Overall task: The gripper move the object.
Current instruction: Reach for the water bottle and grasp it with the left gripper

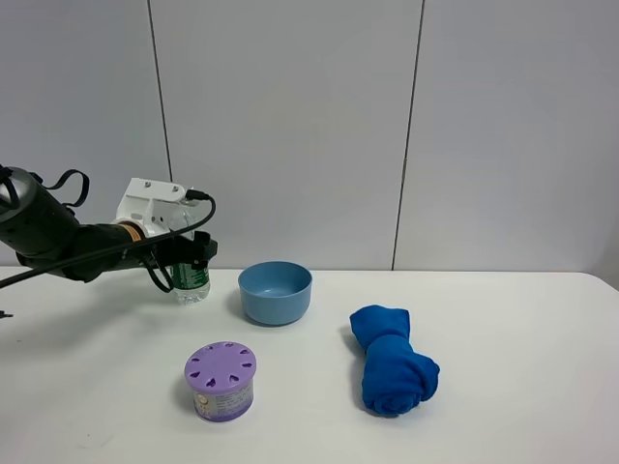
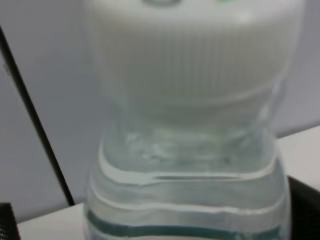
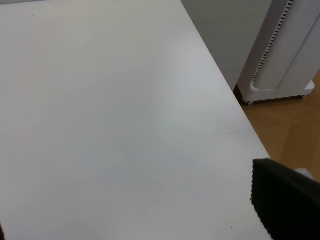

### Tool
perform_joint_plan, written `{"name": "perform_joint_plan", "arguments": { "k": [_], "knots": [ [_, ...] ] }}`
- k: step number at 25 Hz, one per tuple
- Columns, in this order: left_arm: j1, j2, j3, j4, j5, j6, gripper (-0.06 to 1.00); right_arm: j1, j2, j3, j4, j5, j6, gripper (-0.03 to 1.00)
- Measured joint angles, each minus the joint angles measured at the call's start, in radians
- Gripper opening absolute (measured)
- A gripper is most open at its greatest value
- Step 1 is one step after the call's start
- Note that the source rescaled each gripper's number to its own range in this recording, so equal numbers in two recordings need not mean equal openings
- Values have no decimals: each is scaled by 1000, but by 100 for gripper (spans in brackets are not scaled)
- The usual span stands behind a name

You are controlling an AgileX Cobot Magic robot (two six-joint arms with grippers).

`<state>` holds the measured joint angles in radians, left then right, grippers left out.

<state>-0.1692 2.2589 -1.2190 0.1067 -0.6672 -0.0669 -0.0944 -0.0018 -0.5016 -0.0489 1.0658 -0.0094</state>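
The small clear water bottle (image 1: 191,283) with a green label stands on the white table (image 1: 116,387), left of the blue bowl. My left gripper (image 1: 191,253) reaches in from the left, its black jaws on either side of the bottle's upper part. In the left wrist view the bottle (image 2: 190,165) with its white cap fills the picture. One jaw is at the bottle's side and the other stands apart from it, so the left gripper (image 2: 155,220) is open around the bottle. My right gripper (image 3: 145,225) is open and empty over bare table, out of the exterior high view.
A blue bowl (image 1: 276,291) stands right of the bottle. A purple round container (image 1: 221,381) sits in front. A rolled blue cloth (image 1: 390,372) lies at the right. In the right wrist view the table edge (image 3: 235,115) runs beside a floor and a white appliance (image 3: 285,50).
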Motion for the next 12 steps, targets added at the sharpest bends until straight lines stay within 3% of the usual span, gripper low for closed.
{"name": "perform_joint_plan", "arguments": {
  "k": [1, 2, 3, 4, 6, 12],
  "knots": [
    [0, 0, 0, 0, 0, 0, 72, 0, 0, 0, 0, 0, 0, 100],
    [0, 0, 0, 4, -2, -1, 47, 0, 0, 0, 0, 0, 0, 100],
    [0, 0, 0, 13, -3, -3, 14, 0, 0, 0, 0, 0, 0, 100],
    [-1, 0, 0, 18, -1, -1, 0, 0, 0, 0, 0, 0, 0, 100],
    [0, 0, 0, 29, -2, -1, 8, 0, 0, 0, 0, 0, 0, 100],
    [1, -14, 0, 48, 12, -59, 8, 0, 0, 0, 0, 0, 0, 100]
  ]
}}
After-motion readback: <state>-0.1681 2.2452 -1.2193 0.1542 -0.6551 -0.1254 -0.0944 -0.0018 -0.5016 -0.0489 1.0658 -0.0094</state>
